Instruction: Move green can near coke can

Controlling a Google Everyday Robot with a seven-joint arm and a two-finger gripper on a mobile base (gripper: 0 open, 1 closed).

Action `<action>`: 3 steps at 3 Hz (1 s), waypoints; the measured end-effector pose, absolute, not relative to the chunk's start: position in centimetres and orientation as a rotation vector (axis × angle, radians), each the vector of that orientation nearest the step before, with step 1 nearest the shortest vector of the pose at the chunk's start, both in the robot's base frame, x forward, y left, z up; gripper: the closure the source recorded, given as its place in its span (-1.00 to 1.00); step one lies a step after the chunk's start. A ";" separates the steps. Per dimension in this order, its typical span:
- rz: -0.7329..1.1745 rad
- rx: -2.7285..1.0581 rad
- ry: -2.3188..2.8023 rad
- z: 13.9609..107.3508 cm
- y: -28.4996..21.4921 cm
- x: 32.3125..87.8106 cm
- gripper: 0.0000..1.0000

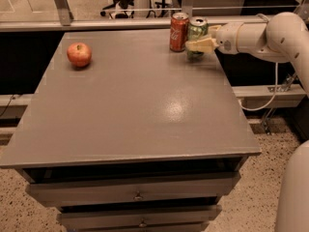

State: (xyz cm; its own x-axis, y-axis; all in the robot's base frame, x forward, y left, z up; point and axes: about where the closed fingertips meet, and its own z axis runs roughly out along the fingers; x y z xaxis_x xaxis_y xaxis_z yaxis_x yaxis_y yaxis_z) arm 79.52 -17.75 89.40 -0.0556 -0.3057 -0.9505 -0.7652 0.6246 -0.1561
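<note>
Jaws opening around upright green can (197, 28) at counter's (135, 110) far edge, near finger (200, 45) hiding its middle, far finger unseen, coke can (179, 31) just left of jaws, apple (79, 54) well left.

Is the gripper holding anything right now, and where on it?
The gripper is releasing the green can, jaws opening around its side at about mid-height. The can stands upright at the table's far right corner, close beside the coke can.

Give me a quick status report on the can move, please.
Gripper at green aluminium can, back right corner. Can upright, close beside red aluminium cola can. Red apple far left, not in the way.
</note>
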 end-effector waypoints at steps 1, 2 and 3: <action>0.475 -0.891 1.639 89.0 -17.6 80.0 -0.45; 0.494 -0.885 1.642 88.3 -17.2 80.3 -0.99; 0.515 -0.890 1.633 88.7 -17.1 79.0 -1.00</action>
State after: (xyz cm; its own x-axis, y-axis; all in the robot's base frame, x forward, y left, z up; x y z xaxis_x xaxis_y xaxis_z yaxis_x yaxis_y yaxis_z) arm 79.01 -17.14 88.66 -0.0640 -0.2774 -0.9586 -0.7771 0.6165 -0.1265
